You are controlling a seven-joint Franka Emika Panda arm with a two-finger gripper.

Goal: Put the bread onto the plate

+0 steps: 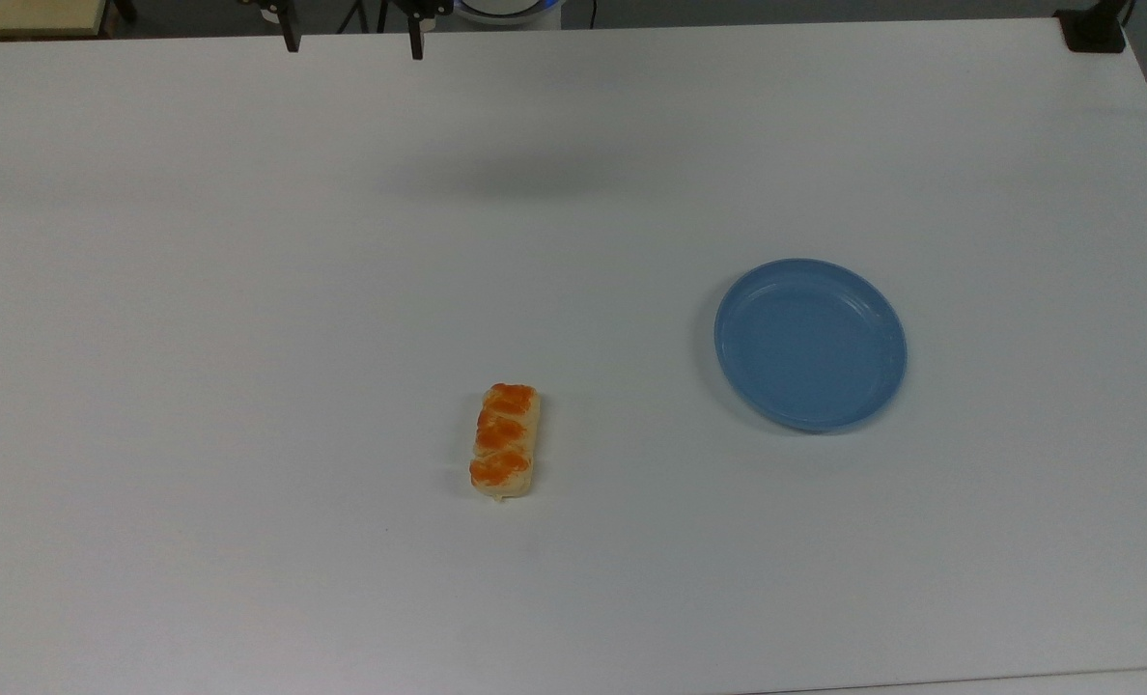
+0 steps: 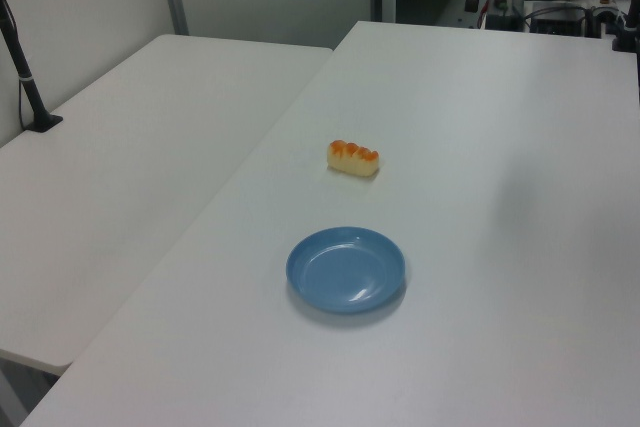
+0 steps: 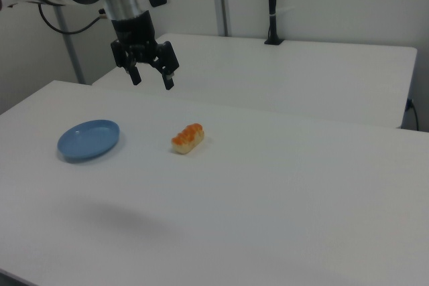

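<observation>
Hanging above table [image 3: 268, 185], jaws wide (empty).

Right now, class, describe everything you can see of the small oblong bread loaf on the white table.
The small oblong pale-beige bread loaf has three orange-brown glazed bumps in a row along its top. It looks whole and lies flat, bumps upward, on the white table, with only the tabletop touching it. In the top view its long axis runs nearly up and down, and it sits to the left of the round blue plastic plate, clearly apart from it. In the right view the plate lies on the loaf's left.
</observation>
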